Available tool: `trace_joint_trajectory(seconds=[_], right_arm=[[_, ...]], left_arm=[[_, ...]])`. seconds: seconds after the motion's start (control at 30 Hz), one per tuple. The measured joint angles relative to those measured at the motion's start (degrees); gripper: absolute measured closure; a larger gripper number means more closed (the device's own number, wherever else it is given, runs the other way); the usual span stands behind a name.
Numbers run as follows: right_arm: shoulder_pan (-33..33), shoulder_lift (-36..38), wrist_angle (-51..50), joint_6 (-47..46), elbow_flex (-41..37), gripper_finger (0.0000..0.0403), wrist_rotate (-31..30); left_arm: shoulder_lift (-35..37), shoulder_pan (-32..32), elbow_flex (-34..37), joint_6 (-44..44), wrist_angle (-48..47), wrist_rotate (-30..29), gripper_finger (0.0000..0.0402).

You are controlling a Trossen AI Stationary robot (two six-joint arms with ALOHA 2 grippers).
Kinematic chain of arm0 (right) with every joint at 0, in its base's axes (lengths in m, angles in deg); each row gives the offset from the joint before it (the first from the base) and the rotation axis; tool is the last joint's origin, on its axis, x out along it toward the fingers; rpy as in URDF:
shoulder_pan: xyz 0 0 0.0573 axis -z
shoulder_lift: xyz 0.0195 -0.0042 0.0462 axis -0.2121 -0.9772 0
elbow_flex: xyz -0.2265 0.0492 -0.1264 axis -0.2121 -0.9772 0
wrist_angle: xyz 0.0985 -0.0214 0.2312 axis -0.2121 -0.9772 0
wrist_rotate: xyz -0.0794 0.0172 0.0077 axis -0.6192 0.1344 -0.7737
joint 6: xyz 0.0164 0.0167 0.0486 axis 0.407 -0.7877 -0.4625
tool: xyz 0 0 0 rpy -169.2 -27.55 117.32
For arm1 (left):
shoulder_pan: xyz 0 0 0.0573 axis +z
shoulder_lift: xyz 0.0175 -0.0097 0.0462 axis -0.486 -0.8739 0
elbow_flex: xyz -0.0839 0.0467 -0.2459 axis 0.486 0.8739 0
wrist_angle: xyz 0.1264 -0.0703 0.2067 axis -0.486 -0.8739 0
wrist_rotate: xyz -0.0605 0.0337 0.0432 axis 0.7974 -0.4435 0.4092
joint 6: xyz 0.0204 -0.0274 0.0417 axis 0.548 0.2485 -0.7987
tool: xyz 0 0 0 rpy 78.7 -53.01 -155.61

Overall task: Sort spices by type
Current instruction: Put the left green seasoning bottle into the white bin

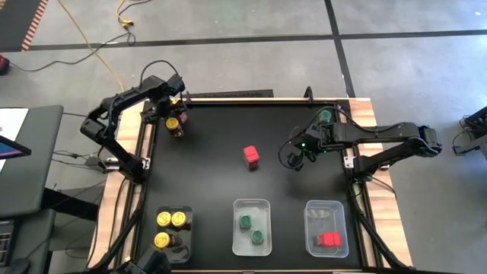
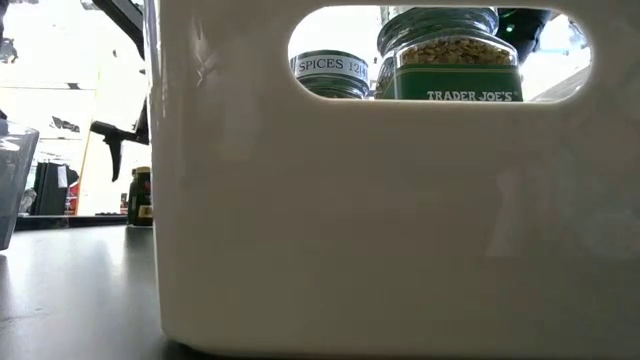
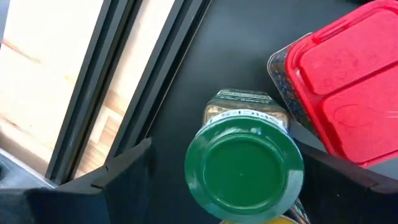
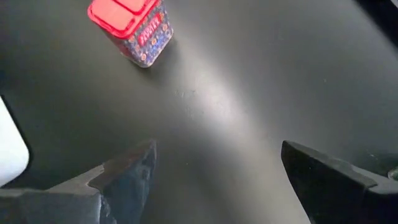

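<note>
The left gripper (image 3: 239,177) hangs at the desk's (image 1: 228,144) far left corner with its fingers spread wide, one on either side of a green-lid jar (image 3: 244,168); whether they touch it I cannot tell. That jar is round, its lid smooth and glossy, and a square red-lid jar (image 3: 348,81) stands just beside it. From above, a yellow-lid jar (image 1: 173,124) also shows in that corner cluster.

The right gripper (image 4: 214,171) is wide open too, holding nothing, above bare matte black desk right of centre. A lone red-lid jar (image 1: 251,157) stands near the middle, apart from it; its sides carry a busy printed label.

Along the near edge sit three plastic trays with rounded corners: the left tray (image 1: 187,245) holds three yellow-lid jars (image 1: 172,220), the middle tray (image 1: 252,203) two green-lid jars (image 1: 246,221), the right tray (image 1: 326,204) one red-lid jar (image 1: 329,240). The low view is mostly filled by a tray's pale wall, with labelled jars seen through its handle slot.
</note>
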Motion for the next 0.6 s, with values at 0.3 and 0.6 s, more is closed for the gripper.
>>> trace_joint_trajectory(seconds=[0.3,0.6], right_arm=[[0.04,0.00,-0.48,-0.20,0.00,0.0029,-0.02],[0.04,0.00,-0.29,-0.64,0.00,0.0029,-0.02]], left_arm=[[0.00,0.31,0.00,1.78,0.81,-1.35,0.0114],[0.02,0.31,-0.07,2.09,0.96,-1.48,0.0188]])
